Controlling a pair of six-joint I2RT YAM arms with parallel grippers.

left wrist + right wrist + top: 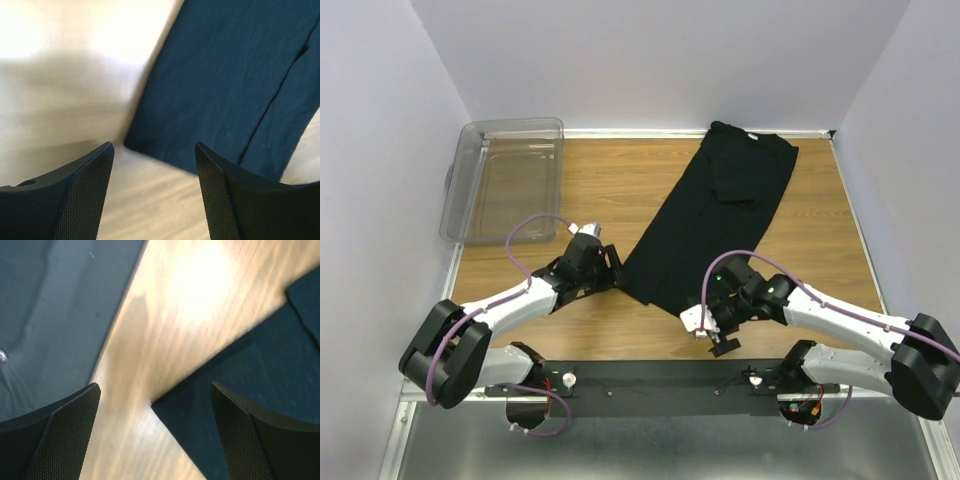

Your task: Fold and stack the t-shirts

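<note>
My left tool (155,145) is hanging open and empty just above the counter (610,180), its jaws framing bare wood with the near corner of the shirt (225,85) lying just beyond them. My right tool (155,385) is gaping wide too, gripping nothing. The other near corner of the shirt is showing between its jaws, and I cannot name the dark surface on its left.

From above, the shirt (710,215) is lying as a long folded strip, running slantwise from between my tools (613,262) (723,345) out to the far right of the counter. A clear bin (460,190) is sitting at the far left, well apart from it.

I am judging the next step to be pinching both near corners. The risk lies there: the strip is layered, so jaws closing too shallow could be catching only the top layer and peeling the fold open. My right tool is also sitting off the hem and could be closing on nothing. An uneven lift would be skewing the strip.
</note>
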